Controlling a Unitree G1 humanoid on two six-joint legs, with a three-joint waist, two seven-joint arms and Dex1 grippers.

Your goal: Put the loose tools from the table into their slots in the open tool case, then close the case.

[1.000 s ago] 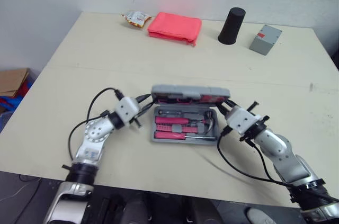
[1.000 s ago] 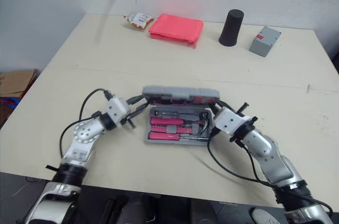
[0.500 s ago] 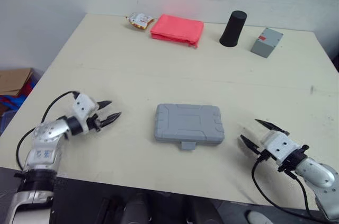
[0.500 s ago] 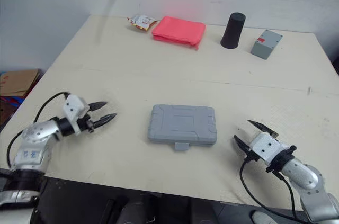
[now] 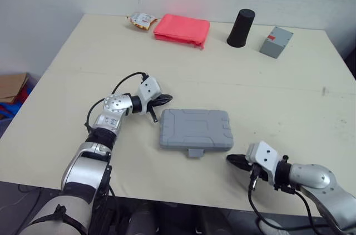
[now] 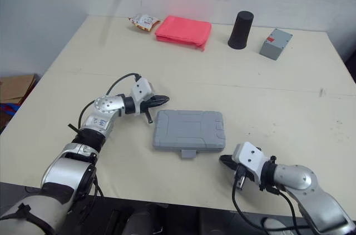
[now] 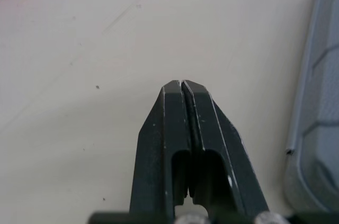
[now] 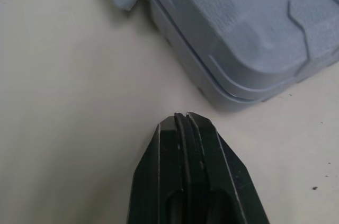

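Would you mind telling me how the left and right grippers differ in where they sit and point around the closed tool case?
The left gripper sits by the far left corner of the tool case, while the right gripper sits off its near right corner. The left gripper points toward the robot's right, the right gripper toward its left. Both are shut and hold nothing.

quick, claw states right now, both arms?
Left claw: closed, holding nothing.
Right claw: closed, holding nothing.
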